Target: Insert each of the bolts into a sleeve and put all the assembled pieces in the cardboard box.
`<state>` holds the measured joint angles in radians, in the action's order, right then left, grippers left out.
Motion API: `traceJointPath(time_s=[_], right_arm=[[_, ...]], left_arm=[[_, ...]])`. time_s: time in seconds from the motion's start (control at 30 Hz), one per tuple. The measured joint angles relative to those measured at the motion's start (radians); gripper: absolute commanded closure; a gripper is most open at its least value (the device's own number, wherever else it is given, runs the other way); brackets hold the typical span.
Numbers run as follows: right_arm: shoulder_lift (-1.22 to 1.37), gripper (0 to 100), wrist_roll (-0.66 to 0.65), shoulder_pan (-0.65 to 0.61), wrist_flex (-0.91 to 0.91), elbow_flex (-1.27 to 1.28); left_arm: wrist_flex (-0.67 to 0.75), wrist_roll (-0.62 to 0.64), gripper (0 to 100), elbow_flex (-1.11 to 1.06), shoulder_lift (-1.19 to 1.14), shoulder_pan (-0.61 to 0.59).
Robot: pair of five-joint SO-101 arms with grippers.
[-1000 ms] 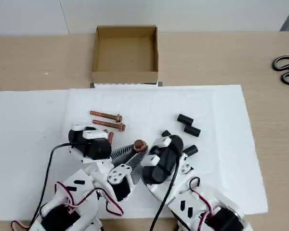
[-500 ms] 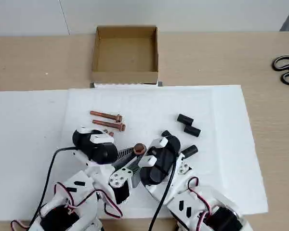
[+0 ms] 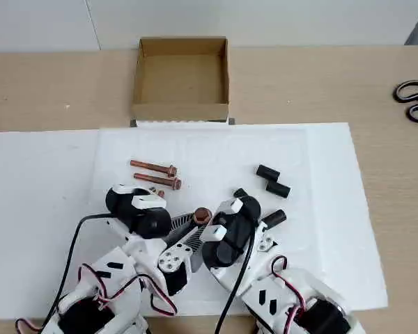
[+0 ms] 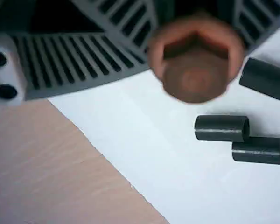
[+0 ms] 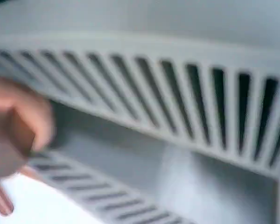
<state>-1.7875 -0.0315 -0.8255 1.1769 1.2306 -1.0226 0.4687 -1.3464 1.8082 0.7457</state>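
From where I stand, the white mat (image 3: 49, 209) covers the near part of the wooden table (image 3: 320, 83). Its far edge runs straight across just in front of the cardboard box (image 3: 145, 76), which sits against that edge with its open side up. One pair of scissors (image 3: 412, 101) lies on the wood at the table's right edge, well apart from everything else. Bare mat stretches wide to the left of the arms and again to the right of the sleeves. A bare strip also runs between the bolts and the sleeves, up to the box's front wall.

Both arms crowd together at the mat's near edge. The left gripper (image 3: 194, 223) is clamped on the held bolt (image 3: 202, 215), whose copper head shows between the two arms. The right gripper (image 3: 205, 233) sits just beside that bolt. Whether it grips anything I cannot tell.

I count four bolts. Besides the held one, the far loose bolt (image 3: 153, 168) and the near loose bolt (image 3: 158, 181) lie side by side left of centre, heads to the right. A fourth bolt (image 3: 155, 190) peeks out at the left arm's far side, mostly hidden.

I count four sleeves too, all black. The first sleeve (image 3: 267, 172) and second sleeve (image 3: 278, 188) lie close together right of centre. The third sleeve (image 3: 274, 218) lies just beside the right arm, and the fourth sleeve (image 3: 240, 193) is half hidden at that arm's far side.
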Motion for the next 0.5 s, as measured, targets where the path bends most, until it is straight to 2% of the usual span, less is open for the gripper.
traceJointPath(time_s=[0.17, 0.5], right_arm=[[0.0, 99.5, -0.002, -0.002, -0.002, 0.0], [-0.003, 99.5, -0.002, 0.0, -0.006, 0.034]], left_arm=[[-0.012, 0.0, 81, -0.002, 0.0, -0.032], [-0.031, 0.0, 80, -0.005, -0.005, -0.04]])
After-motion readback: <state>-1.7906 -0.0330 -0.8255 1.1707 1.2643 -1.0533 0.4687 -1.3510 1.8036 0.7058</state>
